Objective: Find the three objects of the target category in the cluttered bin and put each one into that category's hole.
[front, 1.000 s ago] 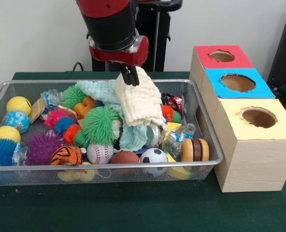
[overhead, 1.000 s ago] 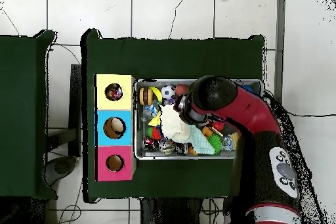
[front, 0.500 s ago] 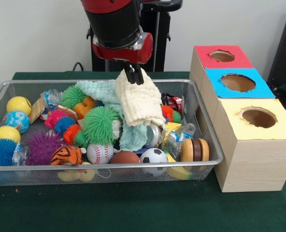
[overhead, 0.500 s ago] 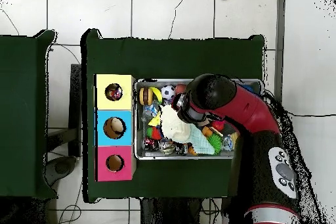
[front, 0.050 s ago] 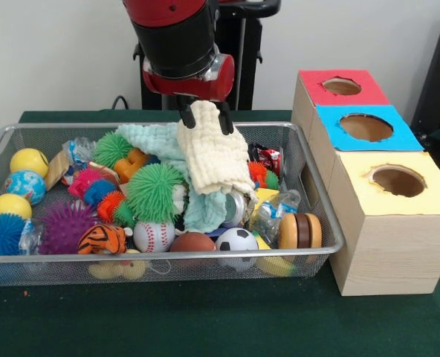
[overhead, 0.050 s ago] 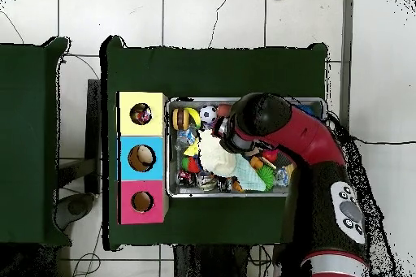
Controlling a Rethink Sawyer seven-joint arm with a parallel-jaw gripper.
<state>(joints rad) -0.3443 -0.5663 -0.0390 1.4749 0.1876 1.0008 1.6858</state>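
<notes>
**Hand spread over the cream cloth at the top of the heap**

The cream waffle-weave cloth (front, 0.050 s ago: 212, 152) lies draped over the pile in the wire-mesh bin (front, 0.050 s ago: 309, 199), its upper edge poking up between the two dark fingers (front, 0.050 s ago: 225, 119) of the robot's hand (front, 0.050 s ago: 204, 119). The fingers stand apart, one on each side of that raised fold, so the hand is released and clamps nothing. Under the cloth lies a mint-green cloth (front, 0.050 s ago: 157, 139), which spreads left and trails down toward a metal tin (front, 0.050 s ago: 236, 208).

Just left of the cream cloth sits a green spiky rubber ball (front, 0.050 s ago: 154, 192); below it, at the bin's near wall, are a baseball (front, 0.050 s ago: 154, 236), a small brown football (front, 0.050 s ago: 192, 242) and a soccer ball (front, 0.050 s ago: 236, 239). Right of the bin, on the green surface (front, 0.050 s ago: 205, 320), stands the wooden sorting box (front, 0.050 s ago: 387, 238) with its red (front, 0.050 s ago: 342, 86), blue (front, 0.050 s ago: 366, 127) and yellow (front, 0.050 s ago: 398, 181) holes (which category is wanted cannot be read here).

The step looks like clearing or searching: the cloth hides what lies below. The next move would call for closing on the fold and lifting it clear.
</notes>
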